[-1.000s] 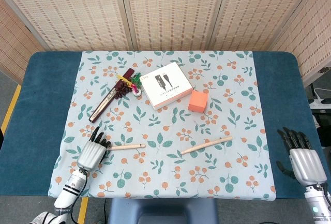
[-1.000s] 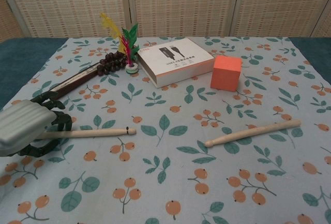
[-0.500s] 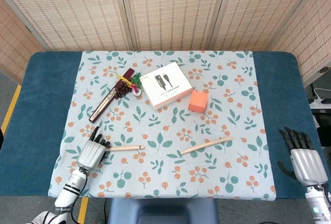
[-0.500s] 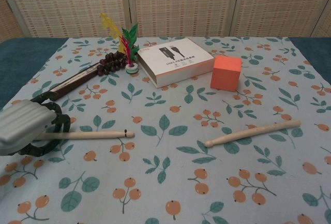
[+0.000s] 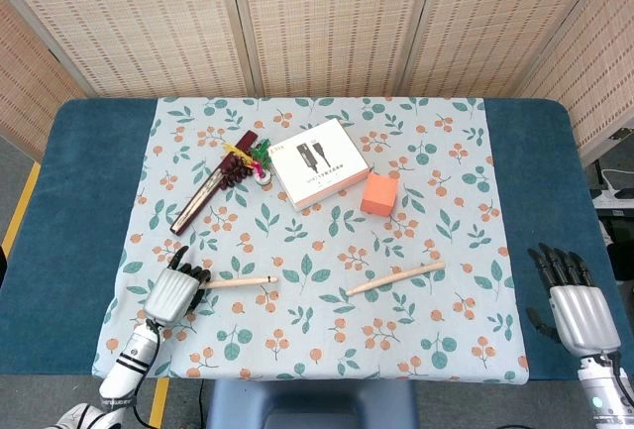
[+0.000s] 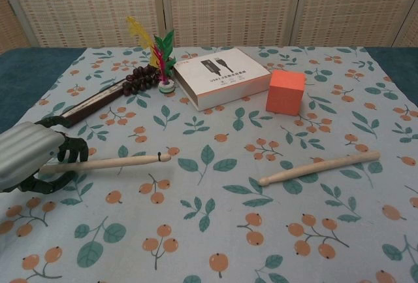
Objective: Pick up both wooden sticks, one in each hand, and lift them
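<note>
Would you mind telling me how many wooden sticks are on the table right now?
2. One wooden stick is held by the left hand at the cloth's near left; the other stick lies free, right of centre. None appears hidden.

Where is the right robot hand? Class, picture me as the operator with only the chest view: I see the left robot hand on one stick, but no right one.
Observer: The head view shows the right robot hand near the right front corner of the blue table, off the floral cloth.
Operator: Is it holding anything?
Observer: No. Its fingers are spread and empty. The second stick lies on the cloth, well apart from it.
Operator: And where does the left arm come from?
Observer: The left robot hand, gripping the first stick, is over the cloth's front left part. Its forearm comes in over the table's front edge.
</note>
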